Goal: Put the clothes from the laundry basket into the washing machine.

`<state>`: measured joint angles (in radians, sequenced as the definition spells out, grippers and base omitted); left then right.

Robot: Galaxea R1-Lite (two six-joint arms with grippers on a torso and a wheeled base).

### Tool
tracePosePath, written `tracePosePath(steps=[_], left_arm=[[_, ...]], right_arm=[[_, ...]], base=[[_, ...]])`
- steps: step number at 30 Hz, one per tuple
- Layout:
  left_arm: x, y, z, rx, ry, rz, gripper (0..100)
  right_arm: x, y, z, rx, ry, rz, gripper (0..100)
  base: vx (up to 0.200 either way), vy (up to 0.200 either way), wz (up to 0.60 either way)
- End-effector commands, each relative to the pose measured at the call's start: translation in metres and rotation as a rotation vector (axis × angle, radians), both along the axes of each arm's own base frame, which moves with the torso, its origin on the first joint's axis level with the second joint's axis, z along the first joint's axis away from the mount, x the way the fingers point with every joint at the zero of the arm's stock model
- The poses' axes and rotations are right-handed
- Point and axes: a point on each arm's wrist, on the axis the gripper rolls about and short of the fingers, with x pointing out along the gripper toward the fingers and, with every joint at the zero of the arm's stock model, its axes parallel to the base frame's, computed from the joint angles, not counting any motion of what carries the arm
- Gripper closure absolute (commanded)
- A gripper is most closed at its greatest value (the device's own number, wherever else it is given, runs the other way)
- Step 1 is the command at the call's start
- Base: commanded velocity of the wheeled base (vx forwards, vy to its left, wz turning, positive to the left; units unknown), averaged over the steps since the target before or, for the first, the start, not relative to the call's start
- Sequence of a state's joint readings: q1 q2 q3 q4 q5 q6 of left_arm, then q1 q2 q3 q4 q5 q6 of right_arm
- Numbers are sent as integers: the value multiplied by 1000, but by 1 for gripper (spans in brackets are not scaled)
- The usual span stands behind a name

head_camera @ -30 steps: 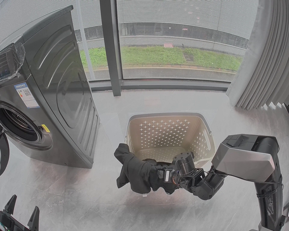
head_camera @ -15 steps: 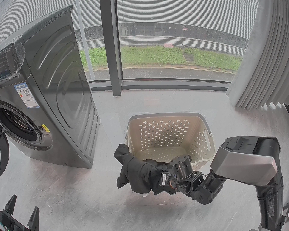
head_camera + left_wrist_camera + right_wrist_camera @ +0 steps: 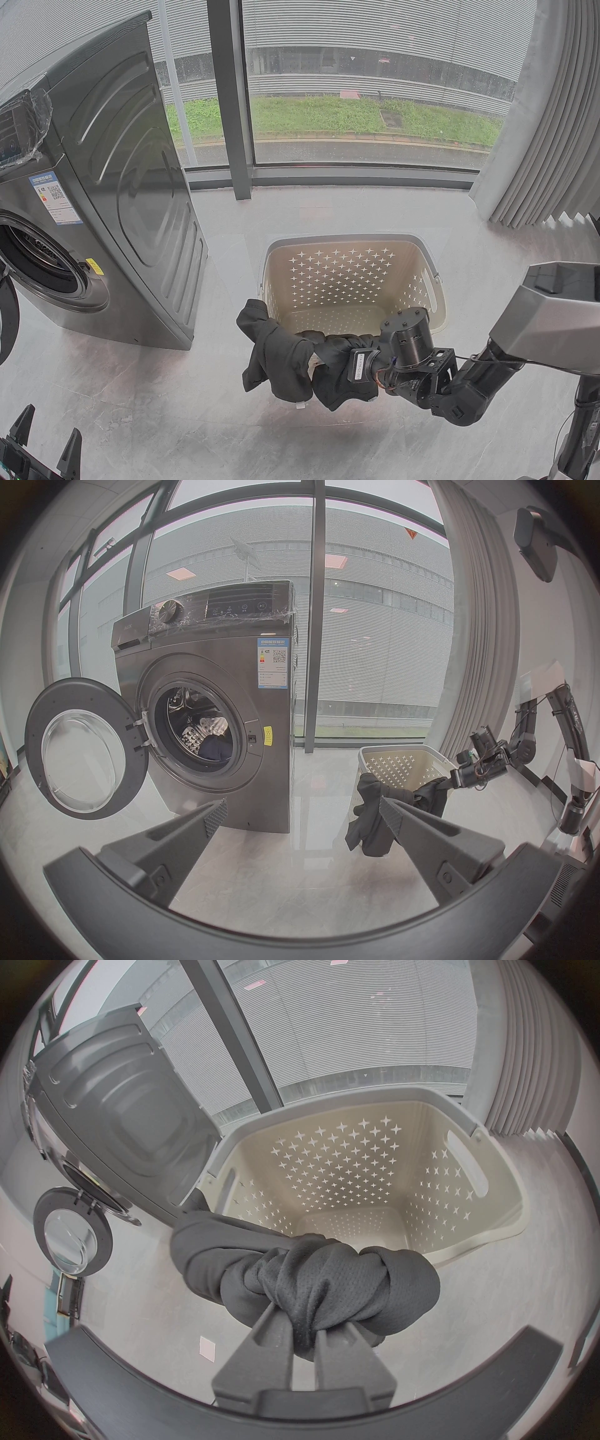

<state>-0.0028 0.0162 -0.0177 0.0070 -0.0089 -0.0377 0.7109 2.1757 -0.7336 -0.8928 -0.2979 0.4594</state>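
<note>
A dark grey garment (image 3: pixel 284 356) hangs over the near left rim of the cream laundry basket (image 3: pixel 350 275), half outside it. My right gripper (image 3: pixel 340 369) is shut on a bunched fold of a second dark garment (image 3: pixel 325 1285) just in front of the basket (image 3: pixel 375 1166). The grey washing machine (image 3: pixel 94 187) stands at the left with its round door (image 3: pixel 81 749) swung open; dark clothes lie inside the drum (image 3: pixel 209 730). My left gripper (image 3: pixel 47 437) waits low at the near left, open and holding nothing; the left wrist view has it (image 3: pixel 300 811) facing the machine (image 3: pixel 212 699).
A tall window with a grey pillar (image 3: pixel 228 94) runs behind the basket. Grey curtains (image 3: pixel 550 125) hang at the right. Bare grey floor (image 3: pixel 187 425) lies between the basket and the washing machine.
My right arm has pulled back to the right, drawing the gripped fold of the second garment with it. The left gripper and the basket have stayed put.
</note>
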Motion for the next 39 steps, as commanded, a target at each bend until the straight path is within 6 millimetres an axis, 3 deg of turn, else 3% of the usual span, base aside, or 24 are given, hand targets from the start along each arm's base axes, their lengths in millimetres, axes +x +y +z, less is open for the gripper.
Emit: tracePosePath(steps=[1, 8, 15, 24, 29, 39], left_arm=[[0, 0, -4, 1, 1, 1, 0], [0, 0, -4, -1, 1, -1, 0], [0, 0, -4, -1, 1, 3, 0], [0, 0, -4, -4, -1, 7, 0], [0, 0, -4, -4, -1, 7, 0], [0, 0, -4, -4, -1, 7, 0]], right_arm=[[-11, -6, 30, 43, -53, 7, 100], [-19, -15, 73, 109, -155, 12, 100], [-30, -37, 122, 182, -288, 1, 100], [-64, -67, 178, 280, -475, 50, 100], [-86, -83, 189, 192, -612, 140, 100], [-88, -94, 197, 144, -691, 87, 100]], base=[[0, 0, 0], [0, 0, 0], [0, 0, 0], [0, 0, 0], [0, 0, 0], [0, 0, 0]])
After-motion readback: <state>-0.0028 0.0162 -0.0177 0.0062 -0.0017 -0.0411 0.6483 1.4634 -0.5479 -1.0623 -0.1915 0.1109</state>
